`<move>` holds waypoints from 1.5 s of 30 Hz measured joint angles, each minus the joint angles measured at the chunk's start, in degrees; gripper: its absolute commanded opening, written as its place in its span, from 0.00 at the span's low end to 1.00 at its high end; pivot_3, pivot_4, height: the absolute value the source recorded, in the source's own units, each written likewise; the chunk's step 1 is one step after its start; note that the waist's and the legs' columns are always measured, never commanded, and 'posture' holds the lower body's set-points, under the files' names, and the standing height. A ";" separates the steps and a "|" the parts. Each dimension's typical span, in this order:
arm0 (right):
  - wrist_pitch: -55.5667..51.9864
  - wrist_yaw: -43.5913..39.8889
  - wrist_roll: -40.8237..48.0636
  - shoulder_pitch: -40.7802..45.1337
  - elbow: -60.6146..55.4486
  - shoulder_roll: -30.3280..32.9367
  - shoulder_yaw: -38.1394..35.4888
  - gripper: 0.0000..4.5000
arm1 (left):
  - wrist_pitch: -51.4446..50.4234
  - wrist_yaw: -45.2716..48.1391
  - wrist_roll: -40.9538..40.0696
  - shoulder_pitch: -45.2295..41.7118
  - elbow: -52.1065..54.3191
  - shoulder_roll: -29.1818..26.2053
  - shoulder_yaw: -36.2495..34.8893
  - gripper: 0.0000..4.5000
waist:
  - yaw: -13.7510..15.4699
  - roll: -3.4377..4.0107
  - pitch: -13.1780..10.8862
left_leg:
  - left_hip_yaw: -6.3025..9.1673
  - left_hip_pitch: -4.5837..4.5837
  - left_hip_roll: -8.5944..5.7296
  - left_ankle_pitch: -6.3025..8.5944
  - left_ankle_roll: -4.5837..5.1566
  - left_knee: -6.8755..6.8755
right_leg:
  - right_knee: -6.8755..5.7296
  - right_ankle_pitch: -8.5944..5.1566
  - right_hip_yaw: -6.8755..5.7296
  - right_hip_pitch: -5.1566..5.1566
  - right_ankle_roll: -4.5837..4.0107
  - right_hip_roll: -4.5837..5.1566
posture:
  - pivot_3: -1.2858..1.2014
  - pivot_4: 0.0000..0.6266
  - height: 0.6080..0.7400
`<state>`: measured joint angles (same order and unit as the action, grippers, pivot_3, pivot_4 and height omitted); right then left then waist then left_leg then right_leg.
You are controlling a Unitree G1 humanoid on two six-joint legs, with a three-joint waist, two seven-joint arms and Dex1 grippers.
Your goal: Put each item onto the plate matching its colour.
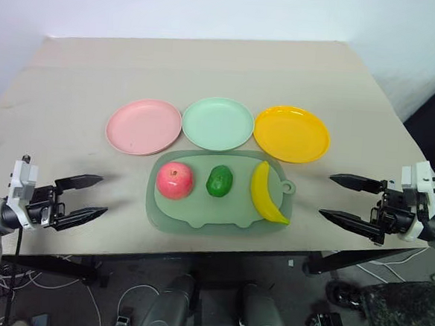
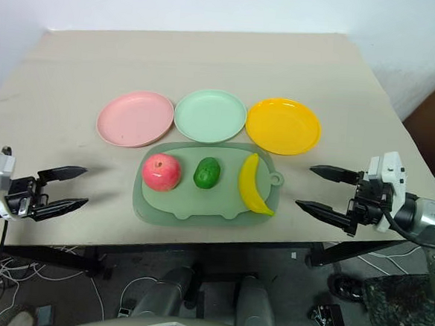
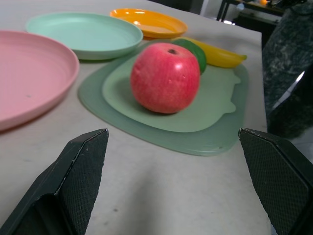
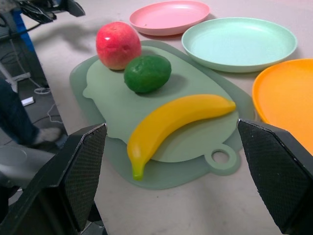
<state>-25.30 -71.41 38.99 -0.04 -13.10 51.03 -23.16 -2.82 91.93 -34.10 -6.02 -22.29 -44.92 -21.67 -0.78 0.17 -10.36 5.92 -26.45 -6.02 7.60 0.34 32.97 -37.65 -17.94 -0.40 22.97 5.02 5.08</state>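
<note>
A pinkish-red apple (image 1: 175, 180), a dark green round fruit (image 1: 219, 181) and a yellow banana (image 1: 265, 193) lie side by side on a sage-green mat (image 1: 199, 214). Just behind the mat stand three plates in a row: pink (image 1: 143, 126), mint green (image 1: 218, 123), orange-yellow (image 1: 292, 133). My left gripper (image 1: 85, 196) hovers open over the table's front left, pointing toward the apple. To the right of the banana, my right gripper (image 1: 346, 197) is open and empty near the table's front right edge.
The beige table (image 1: 73, 86) has bare room around the plates and behind them. Its front edge runs just below the mat. Cables and dark stands lie on the floor below the table.
</note>
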 measured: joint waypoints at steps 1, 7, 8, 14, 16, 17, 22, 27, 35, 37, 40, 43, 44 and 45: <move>0.00 -0.05 0.00 -0.20 0.00 0.00 0.00 1.00 | -0.04 -0.09 0.01 0.23 0.20 0.20 0.26 1.00 | 0.01 0.00 0.00 | 0.00 0.00 0.00 0.00 0.00 0.00 | 0.00 0.00 0.00 0.00 0.00 0.00 | 0.52 0.24 0.98; -0.12 1.16 0.09 -1.63 -0.58 -0.10 -0.33 1.00 | -0.12 -0.87 0.03 -0.95 -0.65 0.21 0.52 1.00 | 0.09 0.00 0.00 | 0.00 0.02 0.00 0.00 0.00 0.00 | -0.01 0.01 -0.01 -0.03 0.01 0.00 | 0.52 0.24 0.98; -0.25 1.44 0.19 -1.82 -0.94 -0.14 -0.40 1.00 | -0.13 -0.87 0.03 -1.37 -0.86 0.16 0.51 1.00 | 0.07 0.00 0.00 | 0.00 0.02 0.00 0.00 0.00 0.00 | -0.01 0.01 -0.01 -0.04 0.01 0.00 | 0.52 0.24 0.98; -0.64 2.54 0.84 -3.87 -2.70 -0.31 -1.19 1.00 | -0.05 -0.49 0.22 -3.47 -2.61 -0.76 0.51 1.00 | 0.01 -0.01 0.00 | -0.01 0.02 -0.01 0.00 0.00 0.01 | 0.02 0.00 -0.01 -0.04 0.01 0.00 | 0.52 0.24 0.98; -0.63 2.61 0.90 -3.95 -2.70 -0.32 -1.25 1.00 | 0.99 -0.02 0.49 -3.36 -3.02 -0.97 0.55 1.00 | -0.09 -0.01 0.00 | -0.01 0.03 0.00 0.00 0.00 0.01 | 0.02 0.01 -0.01 -0.04 0.01 -0.01 | 0.52 0.24 0.98; -0.63 2.63 0.94 -3.96 -2.70 -0.32 -1.26 1.00 | 1.23 0.12 0.59 -3.26 -3.07 -1.02 0.56 1.00 | -0.08 -0.01 0.00 | -0.01 0.03 0.00 0.00 0.00 0.01 | 0.02 0.01 -0.01 -0.04 0.01 -0.01 | 0.52 0.24 0.98; -0.63 2.77 1.53 -3.84 -2.67 -0.35 -1.25 1.00 | 4.38 0.32 1.27 -0.56 -3.70 -1.97 0.69 1.00 | 0.00 -0.01 0.00 | -0.01 0.03 0.01 0.00 0.00 0.01 | 0.02 0.01 -0.01 -0.05 0.01 -0.01 | 0.52 0.24 0.98; -0.63 2.56 1.85 -3.51 -2.64 -0.34 -1.22 1.00 | 7.53 0.33 1.27 0.41 -4.49 -2.39 0.75 1.00 | 0.08 -0.01 0.00 | -0.01 0.04 0.01 0.00 0.01 0.01 | 0.02 0.01 -0.01 -0.09 0.01 -0.01 | 0.52 0.24 0.98; 0.34 1.72 1.63 -2.32 -1.56 -0.34 -0.22 1.00 | 7.92 0.34 0.74 1.42 -4.48 -3.68 1.43 1.00 | -0.06 -0.01 0.01 | -0.01 0.04 0.01 0.00 0.01 0.01 | 0.02 0.01 -0.01 -0.07 0.01 -0.01 | 0.52 0.24 0.98; 1.05 0.98 1.24 -2.27 -0.45 -0.30 -0.22 1.00 | 7.72 0.34 0.07 1.49 -4.59 -5.00 1.37 1.00 | -0.04 0.00 0.00 | -0.01 0.04 0.00 0.00 0.01 0.01 | 0.02 0.01 -0.01 -0.07 0.01 -0.01 | 0.52 0.24 0.98; 2.18 -0.13 0.60 -2.09 0.96 0.07 -0.28 1.00 | 7.09 0.34 -0.45 1.58 -4.72 -5.79 1.09 1.00 | -0.02 0.01 0.01 | -0.01 0.04 0.00 0.00 0.01 0.01 | 0.02 0.01 -0.01 -0.06 0.01 -0.01 | 0.52 0.24 0.98; 4.54 -1.98 -0.39 -1.88 3.45 1.18 -0.77 1.00 | 6.68 0.34 -0.88 2.23 -4.73 -5.79 0.25 1.00 | -0.02 0.01 0.01 | -0.01 0.04 0.00 0.00 0.01 0.01 | 0.02 0.01 -0.01 -0.07 0.01 -0.01 | 0.52 0.24 0.98; 5.55 -2.79 -0.56 -1.77 4.32 1.40 -1.33 1.00 | 6.59 0.34 -1.08 2.57 -4.66 -5.79 -0.11 1.00 | -0.02 0.01 0.01 | -0.01 0.05 0.00 0.00 0.01 0.01 | 0.02 0.01 -0.01 -0.07 0.01 -0.01 | 0.52 0.24 0.98; 6.38 -3.47 -0.58 -1.71 4.88 1.41 -1.96 1.00 | 6.57 0.34 -1.21 2.95 -4.59 -5.78 -0.25 1.00 | -0.02 0.01 0.01 | -0.01 0.05 0.01 0.00 0.01 0.01 | 0.02 0.01 -0.01 -0.07 0.01 -0.01 | 0.52 0.24 0.98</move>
<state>-18.92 -74.88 38.40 -1.75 -8.22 52.44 -25.12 3.75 92.27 -35.30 -3.07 -26.89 -50.70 -21.92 -0.80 0.18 -10.36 5.90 -26.40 -6.01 7.60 0.35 32.98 -37.63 -17.93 -0.41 22.89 5.03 5.07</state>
